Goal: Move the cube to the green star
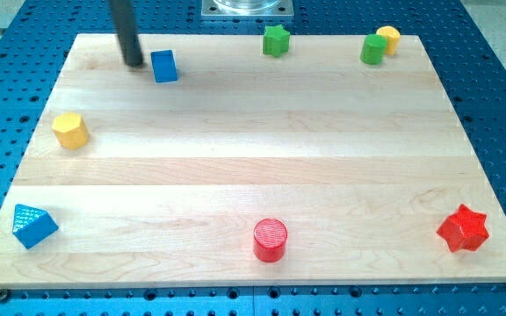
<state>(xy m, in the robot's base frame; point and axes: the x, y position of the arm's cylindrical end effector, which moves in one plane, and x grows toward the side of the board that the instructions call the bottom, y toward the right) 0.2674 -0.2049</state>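
Note:
The blue cube (164, 66) sits near the view's top left on the wooden board (253, 167). The green star (276, 40) is at the top edge, to the right of the cube with a wide gap between them. My tip (133, 62) is just left of the blue cube, close to its left face; I cannot tell whether it touches. The rod runs up out of the view's top.
A green cylinder (373, 49) and a yellow block (387, 39) stand at the top right. A yellow hexagonal block (70, 130) is at the left, a blue triangular block (33, 226) at the bottom left, a red cylinder (270, 240) at the bottom middle, a red star (462, 229) at the bottom right.

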